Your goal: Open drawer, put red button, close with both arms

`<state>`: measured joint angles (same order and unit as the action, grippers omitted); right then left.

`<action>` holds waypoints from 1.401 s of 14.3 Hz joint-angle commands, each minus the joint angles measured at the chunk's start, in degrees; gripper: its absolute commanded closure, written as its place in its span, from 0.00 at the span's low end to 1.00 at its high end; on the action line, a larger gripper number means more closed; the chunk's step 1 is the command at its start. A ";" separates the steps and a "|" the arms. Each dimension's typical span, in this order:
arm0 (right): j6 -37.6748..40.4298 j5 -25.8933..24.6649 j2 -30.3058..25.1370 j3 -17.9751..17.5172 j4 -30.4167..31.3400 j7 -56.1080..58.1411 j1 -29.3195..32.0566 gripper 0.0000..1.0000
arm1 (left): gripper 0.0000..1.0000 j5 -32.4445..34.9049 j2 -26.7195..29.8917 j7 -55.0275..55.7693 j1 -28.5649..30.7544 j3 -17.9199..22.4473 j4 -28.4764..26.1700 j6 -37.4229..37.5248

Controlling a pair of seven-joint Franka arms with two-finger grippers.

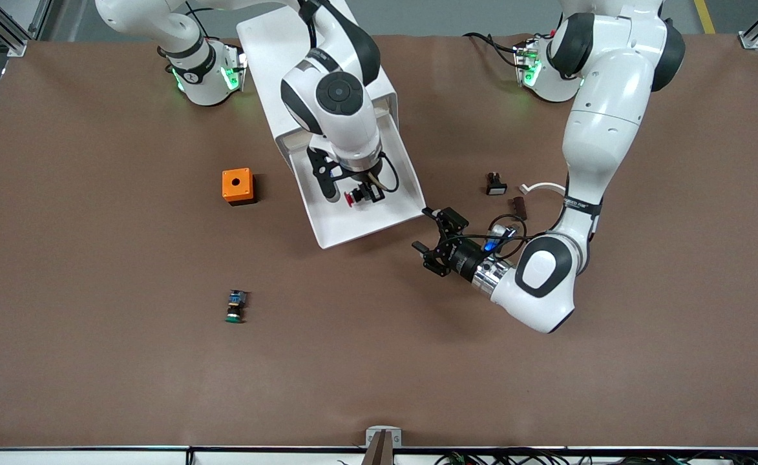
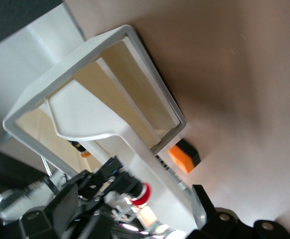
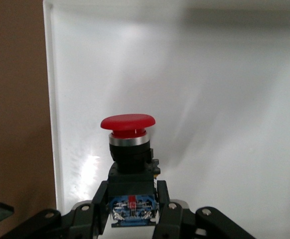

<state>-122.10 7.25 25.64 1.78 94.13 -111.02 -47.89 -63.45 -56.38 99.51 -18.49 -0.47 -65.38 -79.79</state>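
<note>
Here the drawer [image 1: 353, 223] stands pulled out of the white cabinet [image 1: 301, 58], its white tray running from the upper centre of the front view down toward the middle of the frame. The right gripper [image 1: 360, 196] hangs over the open tray, clenched on the red button [image 1: 351, 198]; in the right wrist view the red button [image 3: 128, 144] shows its round red cap above a black-and-blue body, pinched between the two fingers [image 3: 97, 201] over the drawer's white floor [image 3: 224, 99]. The left gripper [image 1: 431, 240] is held well above the table at the centre-right of the front view, just beside the drawer's front corner, its jaws spread and holding nothing. From the left wrist view the drawer's rim [image 2: 150, 94] fills the upper left, with the red button [image 2: 143, 194] visible at the lower centre and the orange box [image 2: 182, 157] at the middle right. On the brown table [image 1: 94, 374], the orange box [image 1: 237, 186] sits at the centre-left, the green-capped switch [image 1: 236, 306] lower in the frame, and the black switch with a white face [image 1: 495, 184] at the centre-right.
</note>
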 commanded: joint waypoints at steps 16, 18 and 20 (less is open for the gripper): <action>13.51 -1.18 3.01 0.24 -13.60 17.37 8.32 0.00 | 0.01 35.30 11.02 -45.90 -7.25 3.11 0.70 -23.99; 18.89 -1.18 1.35 0.24 -15.47 26.34 12.01 0.00 | 0.01 40.32 11.12 -45.90 -8.75 3.11 0.61 -25.15; 23.81 -1.18 -0.94 0.33 -15.12 35.56 15.97 0.00 | 0.01 43.66 11.12 -45.90 -10.59 3.20 0.52 -27.17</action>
<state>-102.54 6.53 27.02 3.10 78.82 -82.97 -35.54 -23.12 -46.90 54.71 -27.06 1.92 -63.02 -104.93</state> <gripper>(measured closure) 0.000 0.004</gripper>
